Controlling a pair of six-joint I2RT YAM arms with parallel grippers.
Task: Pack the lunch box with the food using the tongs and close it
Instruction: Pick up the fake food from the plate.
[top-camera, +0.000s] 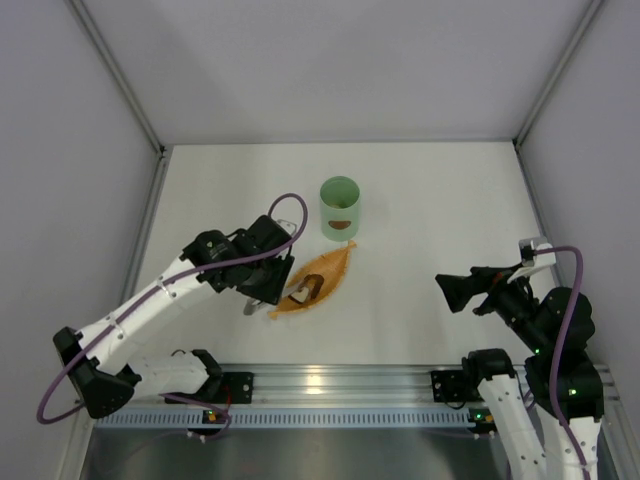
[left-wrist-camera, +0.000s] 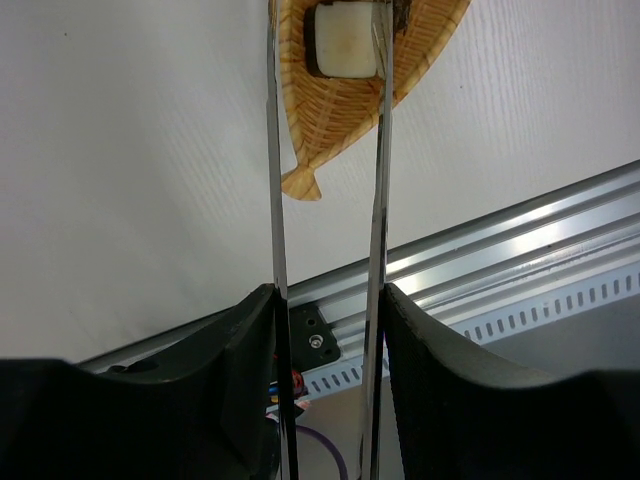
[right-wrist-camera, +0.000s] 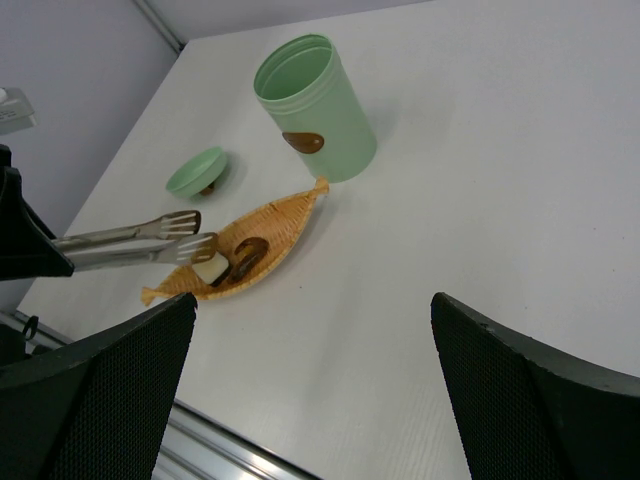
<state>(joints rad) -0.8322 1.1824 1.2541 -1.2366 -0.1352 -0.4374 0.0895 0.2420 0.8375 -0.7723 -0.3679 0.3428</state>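
Observation:
The pale green lunch box (top-camera: 340, 208) stands upright and lidless behind the orange leaf-shaped tray (top-camera: 325, 272). Its green lid (right-wrist-camera: 196, 172) lies on the table to the left of the box. My left gripper (left-wrist-camera: 328, 300) is shut on the tongs (left-wrist-camera: 275, 180), whose two thin arms reach out over the tray. The tong tips (right-wrist-camera: 182, 236) stand apart on either side of a white piece of food (left-wrist-camera: 343, 40) with a dark band. A dark brown piece (right-wrist-camera: 249, 254) lies beside it in the tray. My right gripper (top-camera: 450, 291) hangs open to the right, holding nothing.
The aluminium rail (top-camera: 330, 385) runs along the table's near edge, in front of the left gripper. Grey walls (top-camera: 80, 150) close in the table on three sides. A purple cable (top-camera: 292, 200) loops above the left wrist.

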